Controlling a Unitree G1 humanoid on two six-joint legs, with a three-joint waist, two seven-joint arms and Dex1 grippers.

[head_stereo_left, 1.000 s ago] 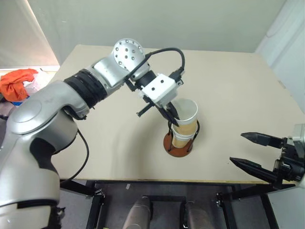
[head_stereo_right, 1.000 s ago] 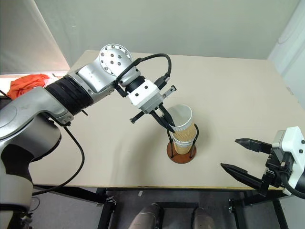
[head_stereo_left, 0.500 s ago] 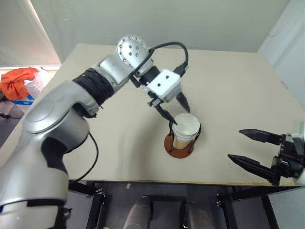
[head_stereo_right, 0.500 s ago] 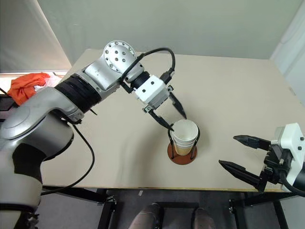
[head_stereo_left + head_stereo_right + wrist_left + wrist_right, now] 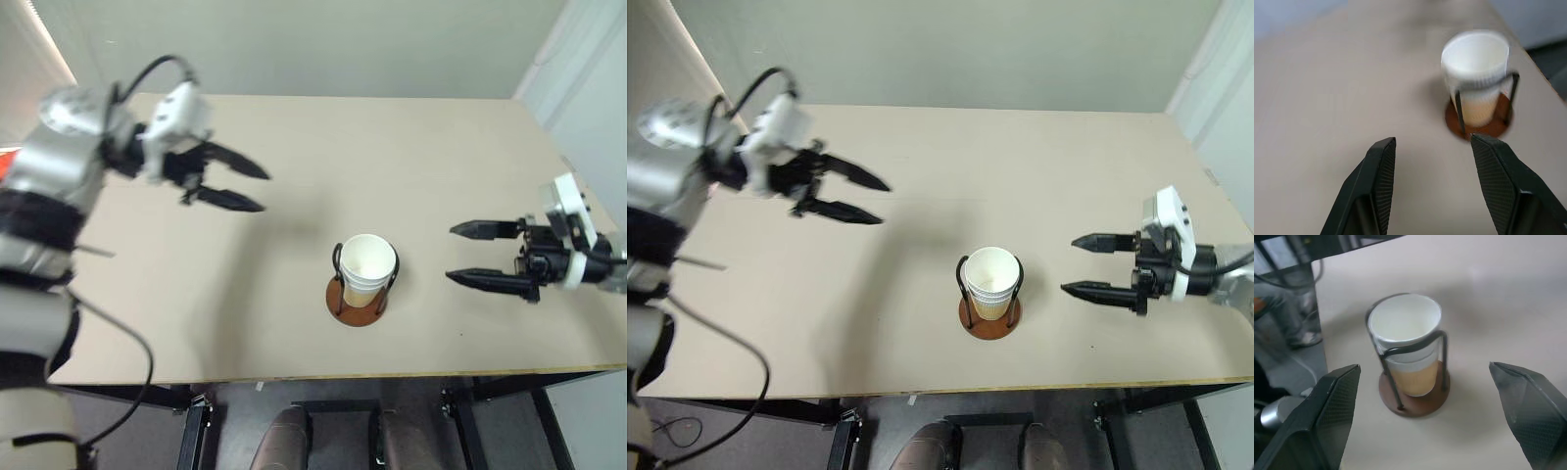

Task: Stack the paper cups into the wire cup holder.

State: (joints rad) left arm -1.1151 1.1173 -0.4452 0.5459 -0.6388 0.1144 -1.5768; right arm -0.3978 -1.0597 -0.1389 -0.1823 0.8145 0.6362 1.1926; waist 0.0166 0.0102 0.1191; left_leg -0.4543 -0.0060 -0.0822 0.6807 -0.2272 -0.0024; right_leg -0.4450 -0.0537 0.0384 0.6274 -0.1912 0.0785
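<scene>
Your left gripper (image 5: pixel 247 188) has pulled off the stack since a second ago: back then it was pinching the rim of the top cup at the holder, half a second ago it had let go just above it, and now it hangs well off to the left over bare table (image 5: pixel 441 147). Its jaws are released, nothing between them; the left wrist view shows both fingers (image 5: pixel 1378 181) spread with only tabletop in the gap.

Your right gripper (image 5: pixel 1080 264) has come in from the near right edge and now sits near the holder on its right side, apart from it, pointing at it roughly level. Jaws are spread wide, empty, same as before.

The top cup sat high and tilted a second ago; it's now seated down and upright.

The wire cup holder (image 5: pixel 358 302) stands on the table, near the front edge, between your two grippers. The paper cups (image 5: pixel 367 266) are nested inside its black wire loops, white rims stacked, tan wall showing above the reddish-brown base. The top cup's rim stands slightly above the loops. The top cup's inside looks empty.
</scene>
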